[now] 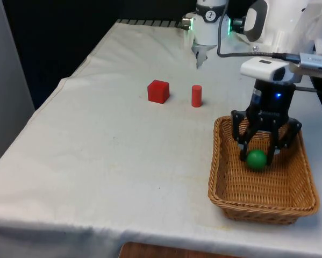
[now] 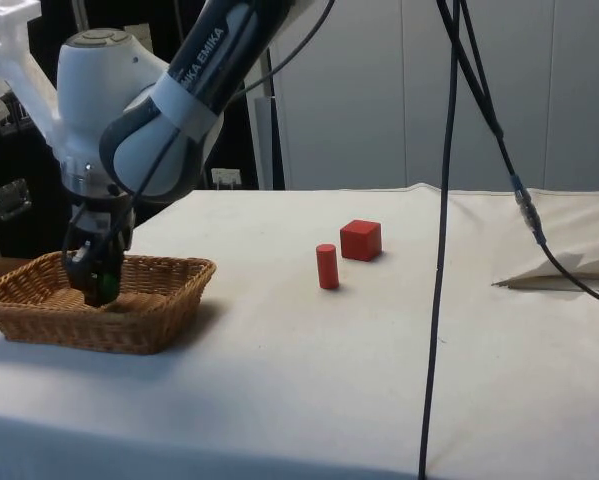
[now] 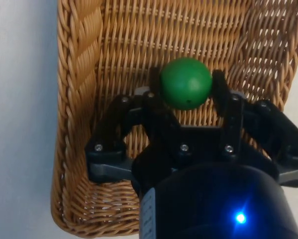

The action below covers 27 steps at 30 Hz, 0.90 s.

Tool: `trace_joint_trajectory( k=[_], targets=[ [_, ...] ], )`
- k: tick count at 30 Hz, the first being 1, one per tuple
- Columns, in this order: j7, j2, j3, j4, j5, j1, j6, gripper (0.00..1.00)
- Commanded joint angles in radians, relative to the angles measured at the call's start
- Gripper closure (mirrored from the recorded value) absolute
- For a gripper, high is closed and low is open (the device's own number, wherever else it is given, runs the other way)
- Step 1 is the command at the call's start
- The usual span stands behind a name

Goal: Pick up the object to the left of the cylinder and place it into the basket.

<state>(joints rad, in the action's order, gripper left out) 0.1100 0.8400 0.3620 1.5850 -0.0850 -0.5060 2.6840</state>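
Observation:
My black gripper (image 1: 257,156) reaches down inside the wicker basket (image 1: 219,161) at the front view's right. A green ball (image 1: 256,160) sits between its fingers, low over the basket floor. In the wrist view both fingers press against the green ball (image 3: 186,83), so the gripper (image 3: 187,88) is shut on it above the woven bottom of the basket (image 3: 79,99). A red cube (image 1: 158,91) and an upright red cylinder (image 1: 197,96) stand on the cloth further back, the cube at the cylinder's left. From the side, the gripper (image 2: 97,285) dips into the basket (image 2: 129,330).
The cube (image 2: 360,240) and the cylinder (image 2: 326,266) stand close together, well away from the basket. A black cable (image 2: 441,250) hangs down in front of the side view. The table's front edge lies just before the basket.

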Motion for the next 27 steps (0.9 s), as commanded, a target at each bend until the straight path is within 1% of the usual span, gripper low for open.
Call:
trace_joint_trajectory(
  k=[1, 4, 5, 6, 7, 10, 11, 16, 22, 23, 24, 27],
  targets=[
    [-0.002, -0.004, -0.002, 0.001, -0.001, 0.001, -0.002, 0.95],
    [-0.002, -0.004, -0.001, 0.002, -0.001, 0.0, -0.003, 0.66],
    [-0.002, -0.004, 0.0, 0.002, 0.0, -0.001, -0.004, 0.42],
    [0.0, 0.0, 0.002, 0.0, 0.0, -0.001, 0.0, 0.31],
    [-0.002, -0.004, 0.001, 0.002, 0.0, -0.001, -0.004, 0.31],
    [-0.002, -0.004, 0.001, 0.002, 0.0, -0.001, -0.004, 0.03],
    [-0.002, -0.004, 0.002, 0.002, 0.0, -0.002, -0.004, 0.0],
    [-0.001, -0.004, 0.002, 0.002, 0.0, -0.002, -0.004, 0.0],
    [0.005, -0.03, 0.011, 0.016, 0.003, -0.011, -0.015, 0.0],
    [0.0, -0.012, 0.005, 0.001, 0.0, -0.004, -0.008, 0.0],
    [0.006, -0.043, 0.014, 0.023, 0.004, -0.015, -0.022, 0.0],
    [0.006, -0.066, 0.016, 0.041, 0.008, -0.02, -0.029, 0.0]
  ],
)
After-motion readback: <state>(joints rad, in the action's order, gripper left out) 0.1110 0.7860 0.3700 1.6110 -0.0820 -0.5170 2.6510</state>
